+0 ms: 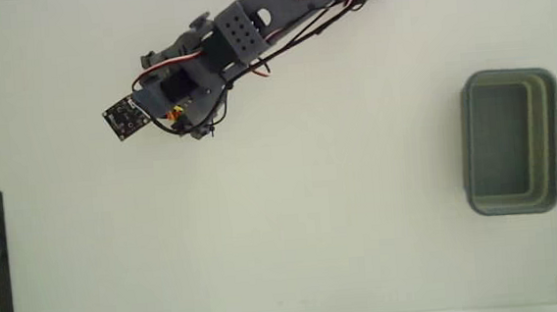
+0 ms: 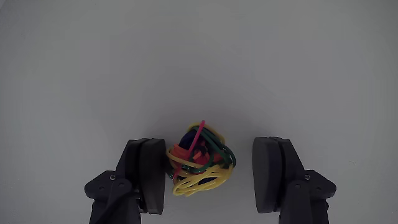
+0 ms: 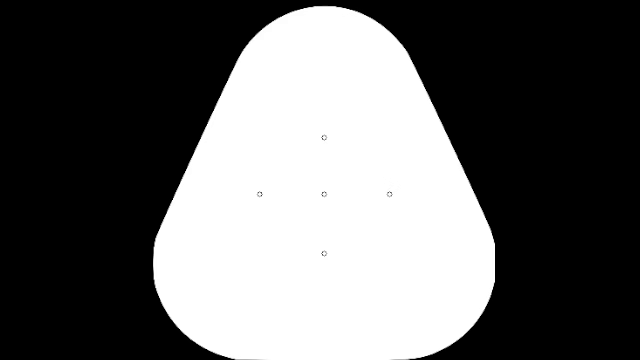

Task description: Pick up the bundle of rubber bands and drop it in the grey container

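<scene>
One bare white table point(image 1: 293, 224) — evenly lit.

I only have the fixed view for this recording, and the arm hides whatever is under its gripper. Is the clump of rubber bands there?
Observer: Yes. The wrist view shows the small knotty bundle of yellow, red, orange and green rubber bands between the two dark fingers of the gripper.
Operator: Are the jaws closed on it?
Observer: No. It lies against the finger on that view's left, with a clear gap to the other finger.
Operator: Is the grey-green rectangular plastic tub in the wrist view?
Observer: No, only bare white table shows past the bundle.
</scene>
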`<state>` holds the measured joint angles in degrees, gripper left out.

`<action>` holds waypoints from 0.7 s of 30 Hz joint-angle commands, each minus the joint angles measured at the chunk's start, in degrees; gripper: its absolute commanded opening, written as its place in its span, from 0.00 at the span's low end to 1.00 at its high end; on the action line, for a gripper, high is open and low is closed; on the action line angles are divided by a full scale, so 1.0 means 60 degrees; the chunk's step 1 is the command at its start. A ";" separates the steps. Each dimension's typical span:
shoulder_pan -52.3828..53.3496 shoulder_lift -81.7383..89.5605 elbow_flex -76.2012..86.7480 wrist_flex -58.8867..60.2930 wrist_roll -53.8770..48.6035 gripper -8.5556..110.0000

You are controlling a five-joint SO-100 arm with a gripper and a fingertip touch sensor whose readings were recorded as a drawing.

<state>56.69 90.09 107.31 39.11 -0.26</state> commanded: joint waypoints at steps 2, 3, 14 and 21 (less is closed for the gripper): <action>0.0090 0.0235 0.0090 -0.0177 0.0044 0.77; 0.0090 0.0235 0.0090 -0.0177 0.0044 0.77; 0.0090 0.0235 0.0090 -0.0177 0.0044 0.74; 0.0090 0.0235 0.0090 -0.0177 0.0044 0.73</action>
<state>56.69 90.09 107.31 39.11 -0.26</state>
